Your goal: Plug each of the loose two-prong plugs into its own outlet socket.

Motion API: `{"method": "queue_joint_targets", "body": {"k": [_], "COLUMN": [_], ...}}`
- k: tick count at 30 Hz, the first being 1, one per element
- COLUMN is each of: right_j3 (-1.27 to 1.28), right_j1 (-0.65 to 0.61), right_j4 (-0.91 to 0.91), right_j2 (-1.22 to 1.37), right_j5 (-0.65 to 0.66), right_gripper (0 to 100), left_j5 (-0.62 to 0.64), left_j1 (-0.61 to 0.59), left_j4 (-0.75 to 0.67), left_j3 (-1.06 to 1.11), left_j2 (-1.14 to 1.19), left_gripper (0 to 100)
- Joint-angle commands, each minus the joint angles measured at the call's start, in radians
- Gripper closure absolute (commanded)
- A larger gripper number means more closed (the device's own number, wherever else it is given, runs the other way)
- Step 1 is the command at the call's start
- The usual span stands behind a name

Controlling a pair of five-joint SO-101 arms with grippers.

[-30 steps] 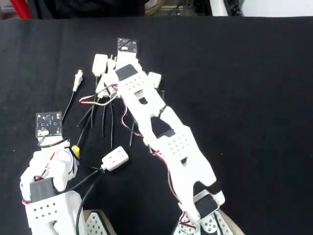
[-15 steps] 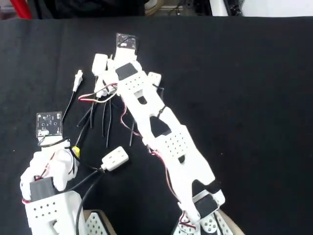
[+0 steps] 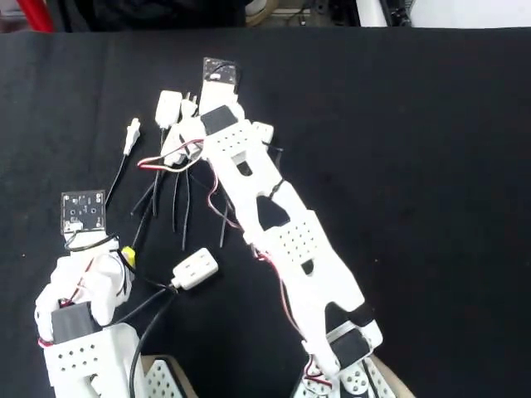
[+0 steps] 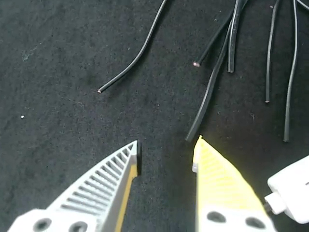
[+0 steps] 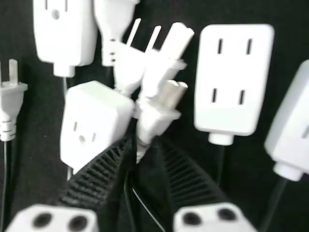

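Note:
My right gripper [image 5: 145, 154] is at the far cluster of white plugs and sockets, its black fingers closed on the body of a white two-prong plug [image 5: 153, 116] whose prongs tilt up and away. Beside it lie a square socket block [image 5: 91, 126], a four-slot socket [image 5: 234, 77] and another socket [image 5: 65, 29]. Two more plugs [image 5: 123, 53] overlap the held one, and a further plug [image 5: 9, 99] lies off to one side. In the high view that arm [image 3: 274, 215] stretches to the cluster [image 3: 187, 124]. My left gripper [image 4: 166, 154] hangs open over bare black cloth.
A white socket [image 3: 196, 268] on its black cord lies near the left arm [image 3: 79, 315]. A lone plug [image 3: 131, 133] sits left of the cluster. Several loose black wire ends [image 4: 231, 43] fan across the cloth. The right half of the table is bare black cloth [image 3: 431, 166].
The right arm's wrist has shifted slightly within the cluster, first farther away and then a little right, stirring the plugs. The left arm has stayed put.

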Motion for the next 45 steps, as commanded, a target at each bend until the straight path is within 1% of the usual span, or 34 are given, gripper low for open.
{"method": "queue_joint_targets", "body": {"k": [1, 8, 10, 12, 17, 22, 24, 28, 35, 45], "right_j3": [-0.047, -0.053, -0.053, -0.053, -0.054, -0.122, -0.163, -0.182, -0.193, -0.228], "right_j1": [0.04, 0.069, 0.069, 0.068, 0.032, 0.005, 0.0, 0.002, -0.003, -0.003], "right_j4": [0.031, 0.071, 0.089, 0.091, 0.103, 0.14, 0.15, 0.138, 0.061, 0.063], "right_j2": [-0.008, -0.012, -0.015, -0.01, -0.016, -0.013, -0.01, -0.007, 0.073, 0.074], "right_j5": [-0.002, 0.0, 0.023, 0.044, 0.049, 0.043, 0.048, 0.049, 0.049, 0.048], "right_gripper": [98.2, 98.6, 98.6, 98.6, 98.5, 91.0, 90.3, 90.0, 89.9, 89.7], "left_j5": [0.003, 0.003, 0.002, 0.002, 0.002, 0.002, 0.002, 0.002, 0.002, 0.002], "left_j1": [-0.002, -0.002, -0.002, -0.002, -0.002, -0.002, -0.002, -0.002, -0.002, -0.002], "left_j4": [-0.017, -0.011, -0.011, -0.011, -0.011, -0.011, -0.011, -0.011, -0.011, -0.012], "left_j3": [-0.008, -0.007, -0.007, -0.007, -0.007, -0.007, -0.007, -0.007, -0.007, -0.007], "left_j2": [-0.002, -0.002, -0.002, -0.002, -0.002, -0.002, -0.002, -0.002, -0.002, -0.002], "left_gripper": [80, 80, 80, 80, 80, 80, 80, 80, 80, 80]}}
